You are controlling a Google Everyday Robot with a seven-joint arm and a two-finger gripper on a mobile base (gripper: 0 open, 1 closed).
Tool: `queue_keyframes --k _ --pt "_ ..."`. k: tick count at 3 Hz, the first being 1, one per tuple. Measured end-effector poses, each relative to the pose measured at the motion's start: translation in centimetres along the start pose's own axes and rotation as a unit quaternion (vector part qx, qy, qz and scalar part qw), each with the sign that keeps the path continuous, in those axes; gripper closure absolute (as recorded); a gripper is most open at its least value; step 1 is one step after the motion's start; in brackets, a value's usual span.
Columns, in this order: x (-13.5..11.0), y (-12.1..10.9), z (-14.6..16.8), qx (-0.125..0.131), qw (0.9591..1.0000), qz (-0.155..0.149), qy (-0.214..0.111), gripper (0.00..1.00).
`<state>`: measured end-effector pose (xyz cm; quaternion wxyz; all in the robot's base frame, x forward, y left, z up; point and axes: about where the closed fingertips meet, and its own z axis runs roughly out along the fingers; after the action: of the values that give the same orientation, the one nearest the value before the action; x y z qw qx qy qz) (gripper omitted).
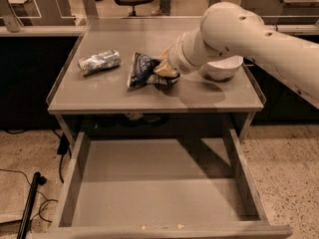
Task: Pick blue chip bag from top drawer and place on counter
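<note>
The blue chip bag (140, 68) lies on the counter (114, 91), near its middle, crumpled, with white lettering facing up. My gripper (164, 72) is at the bag's right end and touches it, low over the counter top. The white arm reaches in from the right. The top drawer (159, 185) is pulled fully open below the counter, and its grey floor holds nothing.
A silvery crushed wrapper (99, 61) lies on the counter's left part. A white bowl (224, 67) stands at the right, partly behind my arm. A black cable and a bar (31, 203) lie on the floor at the left. Chairs and desks stand behind.
</note>
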<state>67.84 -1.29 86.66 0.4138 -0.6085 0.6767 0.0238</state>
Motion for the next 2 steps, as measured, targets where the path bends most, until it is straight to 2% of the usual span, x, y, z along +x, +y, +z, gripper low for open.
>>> queue_keyframes --k 2 --pt "0.00 0.00 0.00 0.000 1.0000 0.000 0.000 0.24"
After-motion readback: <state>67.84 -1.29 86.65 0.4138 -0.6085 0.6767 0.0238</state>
